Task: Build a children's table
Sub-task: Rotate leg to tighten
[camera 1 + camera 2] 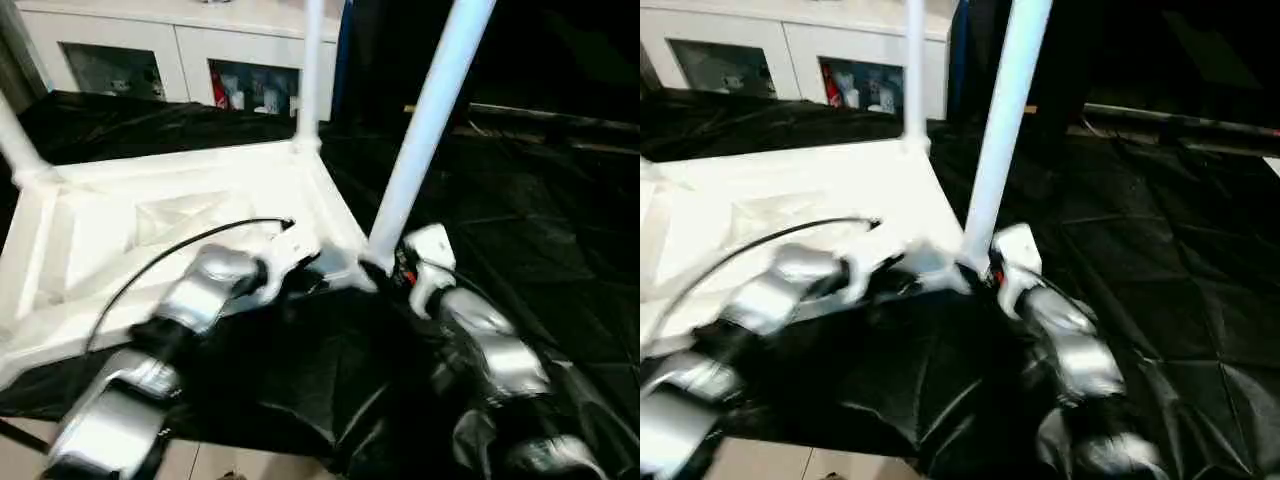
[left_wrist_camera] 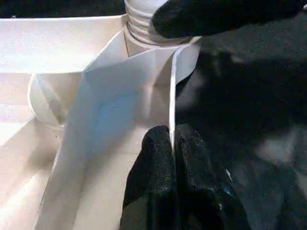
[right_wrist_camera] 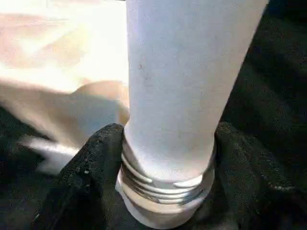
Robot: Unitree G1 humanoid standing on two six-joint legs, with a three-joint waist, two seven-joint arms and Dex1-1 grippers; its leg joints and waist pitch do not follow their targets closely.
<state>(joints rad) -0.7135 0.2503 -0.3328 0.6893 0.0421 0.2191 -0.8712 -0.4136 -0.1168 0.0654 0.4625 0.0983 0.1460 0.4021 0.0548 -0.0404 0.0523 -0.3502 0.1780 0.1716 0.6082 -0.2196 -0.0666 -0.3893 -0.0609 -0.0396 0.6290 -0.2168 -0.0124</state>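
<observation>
The white tabletop (image 1: pixel 150 230) lies upside down on the black-draped work table, ribbed underside up. Two white legs (image 1: pixel 310 70) (image 1: pixel 15 135) stand upright in its far corner sockets. A third leg (image 1: pixel 425 120) stands tilted at the near right corner. My right gripper (image 1: pixel 385 268) is shut on this leg just above its threaded end (image 3: pixel 163 187), one black finger on each side. My left gripper (image 2: pixel 171 134) is shut on the thin rim wall of the tabletop (image 2: pixel 120 81), close to that same corner.
Black cloth (image 1: pixel 520 220) covers the work table, with open room to the right of the tabletop. The table's front edge (image 1: pixel 250 440) runs just below my forearms. A white cabinet with glass doors (image 1: pixel 150 55) stands behind. A black cable (image 1: pixel 150 265) arcs over the tabletop.
</observation>
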